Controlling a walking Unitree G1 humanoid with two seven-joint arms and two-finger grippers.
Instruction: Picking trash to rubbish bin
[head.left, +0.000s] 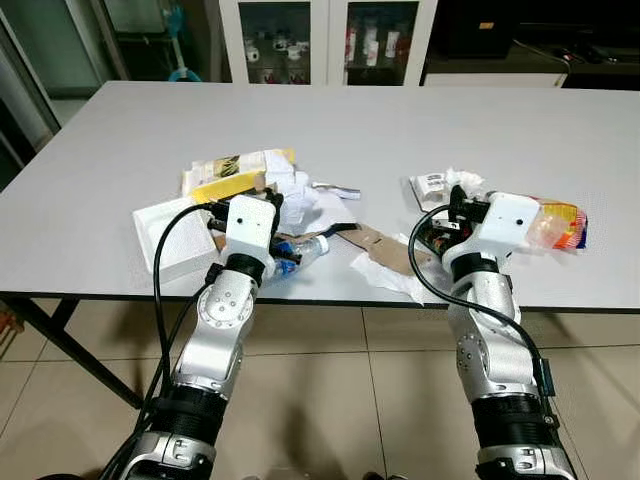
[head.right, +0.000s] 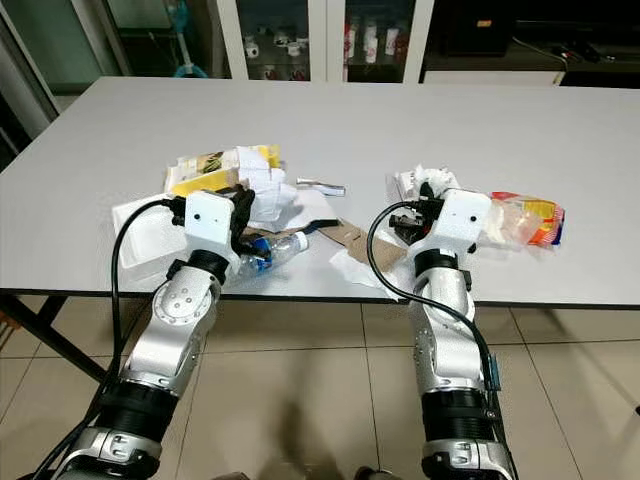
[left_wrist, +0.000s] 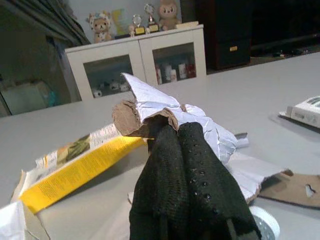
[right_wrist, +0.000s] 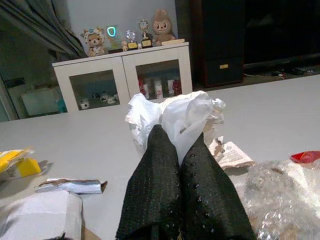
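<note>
Crowding the near edge of the grey surface (head.left: 120, 140), the trash lies in two heaps, with bare room toward the far edge and both far corners.

The left gripper (left_wrist: 165, 131) sits over the heap near the left of the near edge, its fingers (left_wrist: 192, 165) pressed together and clamped on a torn brown cardboard scrap (left_wrist: 131, 119) with crumpled white paper (left_wrist: 165, 102) behind it. The left wrist view shows that pinch closely; in the head views the wrist housing hides it. Around it lie a yellow carton (head.left: 228, 186), a white foam tray (head.left: 160, 232) at the near edge and a clear plastic bottle (head.left: 305, 250).

The right gripper (right_wrist: 179, 150) is over the heap further right along the near edge, fingers (right_wrist: 160, 165) closed on a crumpled white tissue (right_wrist: 187, 112). The right wrist view also shows a clear plastic bag (right_wrist: 280, 187) just beside the fingers; the head views show its orange and yellow print (head.left: 565, 225).

Between the heaps lie flat brown cardboard (head.left: 375, 245) and a foil wrapper (head.left: 335, 188). A white glass-door cabinet (head.left: 325, 40) stands beyond the far edge.
</note>
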